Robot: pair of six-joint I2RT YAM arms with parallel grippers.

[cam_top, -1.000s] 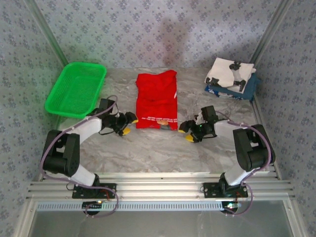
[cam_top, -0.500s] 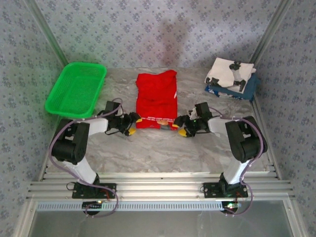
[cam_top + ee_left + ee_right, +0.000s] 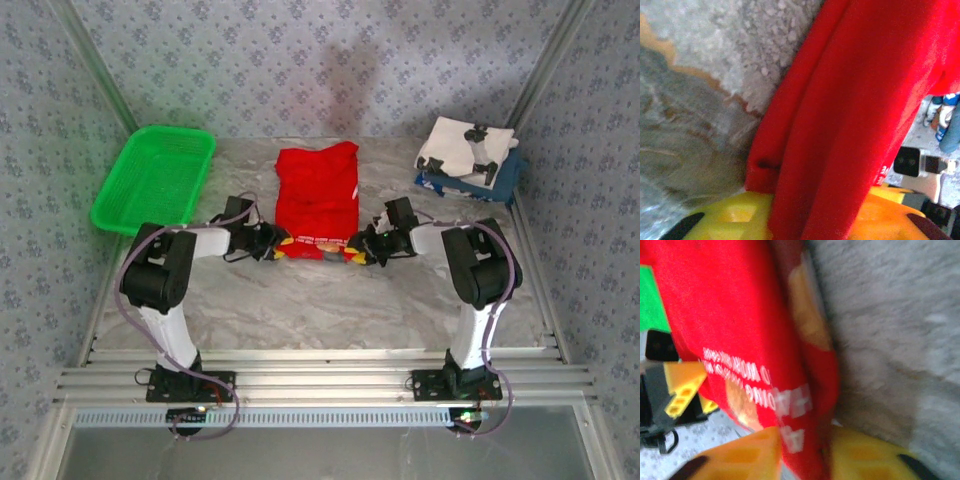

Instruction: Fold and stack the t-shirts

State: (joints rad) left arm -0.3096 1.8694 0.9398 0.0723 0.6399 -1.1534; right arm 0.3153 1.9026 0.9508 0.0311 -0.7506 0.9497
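The bright red t-shirt (image 3: 317,200) lies partly folded at the table's middle, its printed hem toward me. My left gripper (image 3: 278,243) is at the hem's near-left corner, and red cloth (image 3: 840,125) fills the gap between its yellow fingers (image 3: 725,220). At the near-right corner my right gripper (image 3: 353,248) is closing on the printed hem (image 3: 790,405), orange and yellow fingers (image 3: 740,455) either side. A folded white t-shirt (image 3: 462,143) with black marks rests on the navy t-shirt (image 3: 503,175) at the back right.
The green mesh basket (image 3: 155,178) stands at the back left, slightly over the table edge. Patterned walls close in the back and both sides. Bare marbled tabletop (image 3: 320,300) stretches between the red shirt and the arm bases.
Both grippers edged inward at the red shirt's near corners. Their fingers now have the hem between them.
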